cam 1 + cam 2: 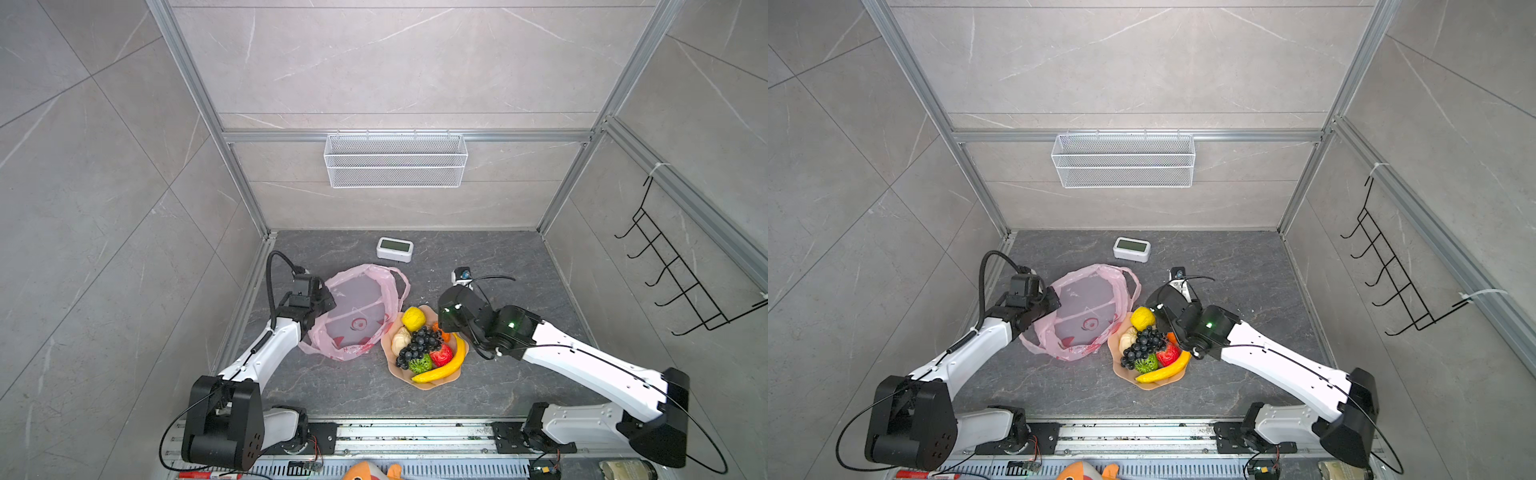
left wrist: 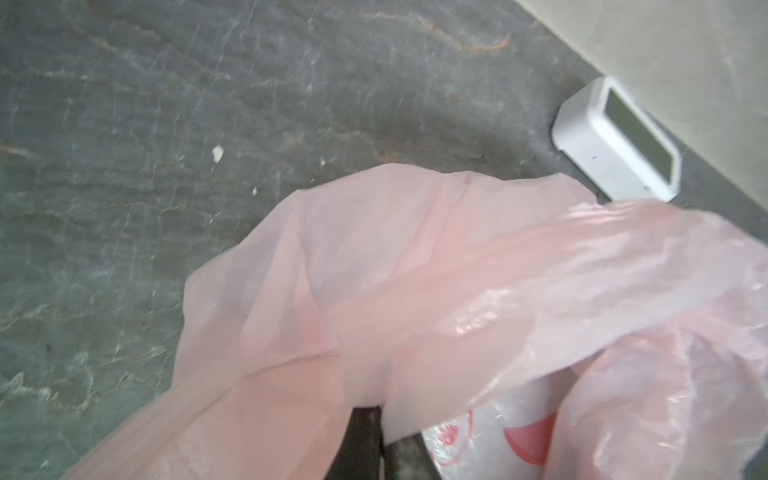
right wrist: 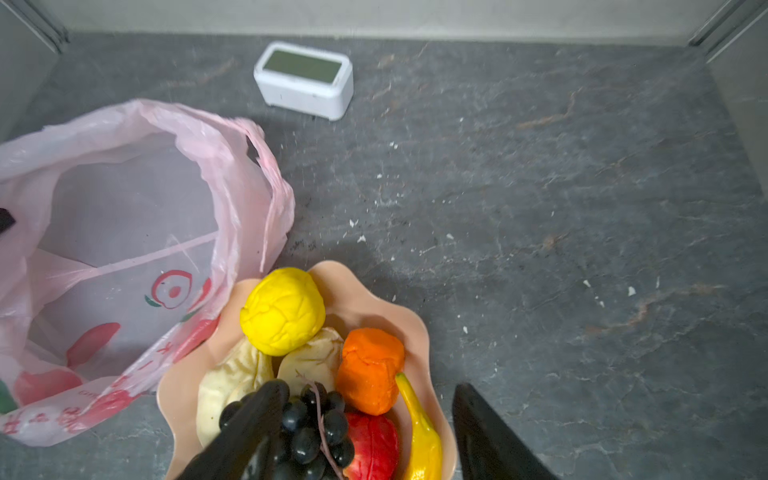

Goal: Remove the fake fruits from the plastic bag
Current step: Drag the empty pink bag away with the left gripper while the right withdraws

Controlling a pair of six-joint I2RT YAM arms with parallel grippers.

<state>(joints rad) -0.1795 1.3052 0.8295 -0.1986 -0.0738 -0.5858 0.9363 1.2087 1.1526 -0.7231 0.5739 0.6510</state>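
Right end effector [image 3: 365, 390] over glossy grapes [image 3: 307, 436]

In both top views the right claw [image 3: 368, 387] hides under its own wrist, as does most of the orange [image 1: 1171, 338]. The blurred plastic bag [image 2: 415, 270] covers the left claw [image 2: 380, 436].

Even, diffuse overhead light keeps both top views bright and sharp, with wide-angle stretch toward the edges. A soft shadow falls beside the peach bowl [image 3: 347, 286]. The left wrist view is blurred; glare streaks the pink plastic bag [image 2: 478, 320].
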